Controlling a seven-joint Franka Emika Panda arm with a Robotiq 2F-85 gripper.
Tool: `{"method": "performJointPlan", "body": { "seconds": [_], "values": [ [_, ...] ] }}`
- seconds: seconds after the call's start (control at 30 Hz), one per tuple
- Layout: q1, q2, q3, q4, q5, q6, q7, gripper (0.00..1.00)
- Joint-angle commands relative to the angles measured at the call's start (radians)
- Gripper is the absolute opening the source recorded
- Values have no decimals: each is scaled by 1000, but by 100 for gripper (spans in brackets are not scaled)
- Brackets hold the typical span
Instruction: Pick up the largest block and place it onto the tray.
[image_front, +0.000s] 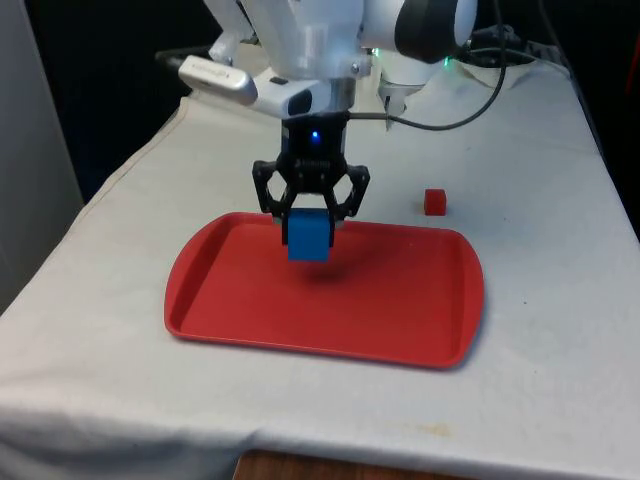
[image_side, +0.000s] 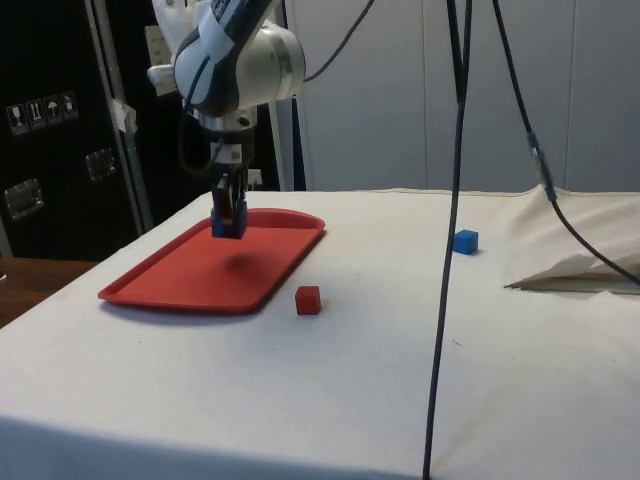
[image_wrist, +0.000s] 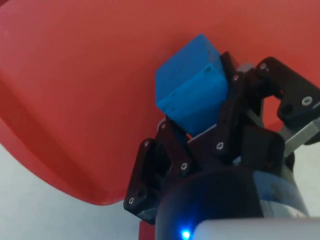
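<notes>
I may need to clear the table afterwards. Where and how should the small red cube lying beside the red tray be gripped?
Grip the small red cube across two opposite flat side faces, coming straight down from above. It sits flat on the white cloth, apart from the red plastic tray, so the fingers should have room on each side, though the tray's rim is the nearer neighbour.

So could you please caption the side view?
Gripper holds the blue block above the red tray.

Table (image_front: 560, 330) under white cloth bears a red tray (image_front: 400, 320), a small red block (image_front: 434, 202) and a small blue block (image_side: 465, 241).
</notes>
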Motion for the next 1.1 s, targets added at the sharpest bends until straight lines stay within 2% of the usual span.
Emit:
{"method": "performJointPlan", "body": {
  "seconds": [0.0,0.03,0.27,0.3,0.33,0.37,0.57,0.6,0.63,0.77,0.8,0.87,0.9,0.93,0.97,1.07],
  "values": [
    [0,5,0,1,3,0,-1,0],
    [-10,9,13,6,14,2,-11,0],
    [-15,31,25,11,59,0,-39,0],
    [-2,32,9,6,46,0,-25,0],
    [-15,33,27,11,68,-1,-46,0],
    [-16,35,28,12,77,-1,-52,0],
    [-14,55,33,15,128,-5,-87,0],
    [-5,54,22,8,121,-3,-79,0],
    [-14,57,32,16,132,-5,-89,0],
    [-8,57,25,15,129,-5,-84,3],
    [-7,57,24,15,128,-5,-84,8],
    [-6,57,23,14,127,-5,-83,26],
    [-5,57,21,14,127,-5,-82,46],
    [-5,58,22,14,128,-2,-82,56],
    [-4,57,21,14,126,-5,-81,56],
    [-4,57,20,14,126,-5,-81,86]
  ]
}}
